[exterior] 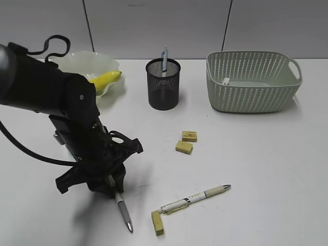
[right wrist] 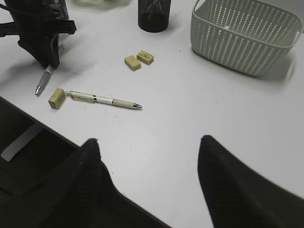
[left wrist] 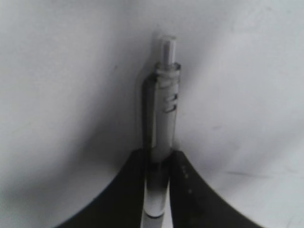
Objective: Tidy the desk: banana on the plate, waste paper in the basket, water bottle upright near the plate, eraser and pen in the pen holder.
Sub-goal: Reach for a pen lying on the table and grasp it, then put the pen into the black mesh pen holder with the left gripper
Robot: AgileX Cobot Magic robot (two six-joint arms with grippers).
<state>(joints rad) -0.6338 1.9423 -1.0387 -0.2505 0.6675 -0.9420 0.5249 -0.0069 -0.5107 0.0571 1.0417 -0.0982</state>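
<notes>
My left gripper is shut on a grey pen at the front left of the desk. The pen slants down, with its tip close to the desk. In the left wrist view the jaws clamp the pen's barrel. A second pen lies on the desk to the right. Three yellowish erasers lie loose. The banana lies on the plate. The pen holder has a pen in it. My right gripper is open and empty over bare desk. The water bottle is partly visible behind my left gripper.
The basket stands at the back right with a small white thing inside. The right wrist view shows the basket, the pen holder, the lying pen and the left gripper.
</notes>
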